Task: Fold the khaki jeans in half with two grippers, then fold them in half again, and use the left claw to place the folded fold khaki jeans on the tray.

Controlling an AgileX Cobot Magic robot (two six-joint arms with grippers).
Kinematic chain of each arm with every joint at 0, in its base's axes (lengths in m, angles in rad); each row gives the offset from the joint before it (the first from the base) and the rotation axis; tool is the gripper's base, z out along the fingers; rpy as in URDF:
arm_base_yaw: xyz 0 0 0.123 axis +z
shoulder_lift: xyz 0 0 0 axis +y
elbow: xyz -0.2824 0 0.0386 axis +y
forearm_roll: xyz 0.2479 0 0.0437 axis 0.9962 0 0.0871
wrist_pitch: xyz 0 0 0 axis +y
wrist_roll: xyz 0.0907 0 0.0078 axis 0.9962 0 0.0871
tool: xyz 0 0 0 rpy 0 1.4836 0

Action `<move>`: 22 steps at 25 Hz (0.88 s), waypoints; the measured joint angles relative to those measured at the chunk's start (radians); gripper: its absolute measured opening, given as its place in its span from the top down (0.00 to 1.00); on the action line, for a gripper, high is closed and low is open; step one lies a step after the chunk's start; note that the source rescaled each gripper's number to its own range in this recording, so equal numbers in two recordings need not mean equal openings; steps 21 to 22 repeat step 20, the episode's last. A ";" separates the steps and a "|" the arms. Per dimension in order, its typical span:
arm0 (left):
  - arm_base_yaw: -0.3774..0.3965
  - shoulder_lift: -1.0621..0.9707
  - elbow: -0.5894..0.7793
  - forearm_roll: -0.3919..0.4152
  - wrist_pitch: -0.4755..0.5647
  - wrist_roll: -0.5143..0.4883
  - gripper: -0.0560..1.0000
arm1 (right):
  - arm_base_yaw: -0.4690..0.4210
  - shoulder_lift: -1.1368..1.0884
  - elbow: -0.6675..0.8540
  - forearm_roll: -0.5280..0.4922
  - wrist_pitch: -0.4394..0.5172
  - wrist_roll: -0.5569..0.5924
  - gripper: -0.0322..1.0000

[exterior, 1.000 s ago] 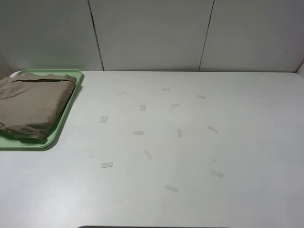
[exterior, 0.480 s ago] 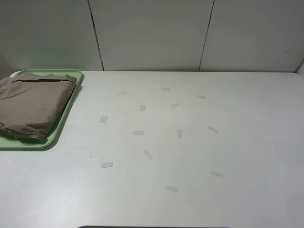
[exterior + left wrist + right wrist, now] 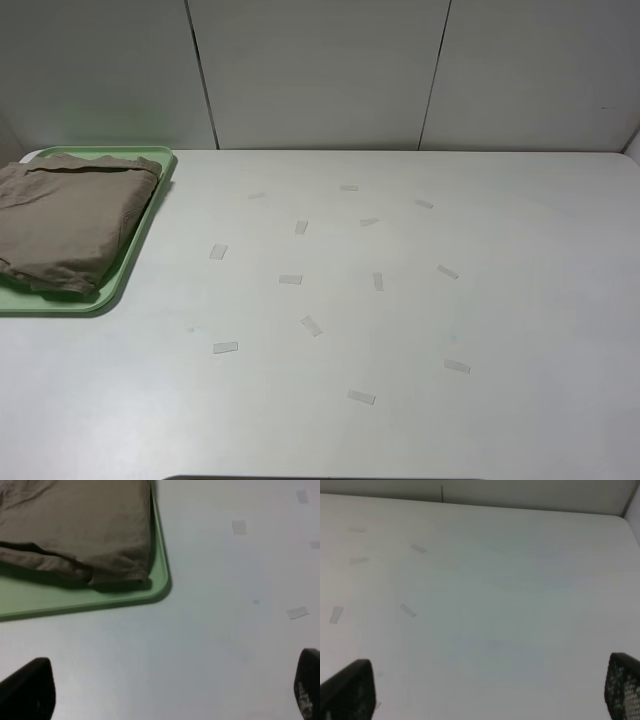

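Note:
The khaki jeans point(image 3: 65, 220) lie folded on the pale green tray point(image 3: 135, 255) at the table's far left. They also show in the left wrist view point(image 3: 75, 525), on the tray point(image 3: 157, 580). No arm or gripper shows in the exterior high view. My left gripper point(image 3: 170, 690) is open and empty above bare table, apart from the tray's corner; only its two black fingertips point(image 3: 30, 690) show. My right gripper point(image 3: 485, 690) is open and empty over bare table, with only its fingertips point(image 3: 622, 685) showing.
Several small pieces of clear tape point(image 3: 310, 325) are stuck on the white table point(image 3: 520, 300) around its middle. Grey wall panels point(image 3: 320, 70) stand behind the table's far edge.

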 joint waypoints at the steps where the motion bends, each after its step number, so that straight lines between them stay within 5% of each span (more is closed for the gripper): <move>1: 0.000 0.000 0.000 0.000 0.000 0.000 0.01 | 0.000 0.000 0.000 0.000 0.000 0.000 0.00; 22: 0.000 0.000 0.000 0.000 0.000 0.001 0.01 | 0.000 0.000 0.000 0.000 0.000 0.000 0.00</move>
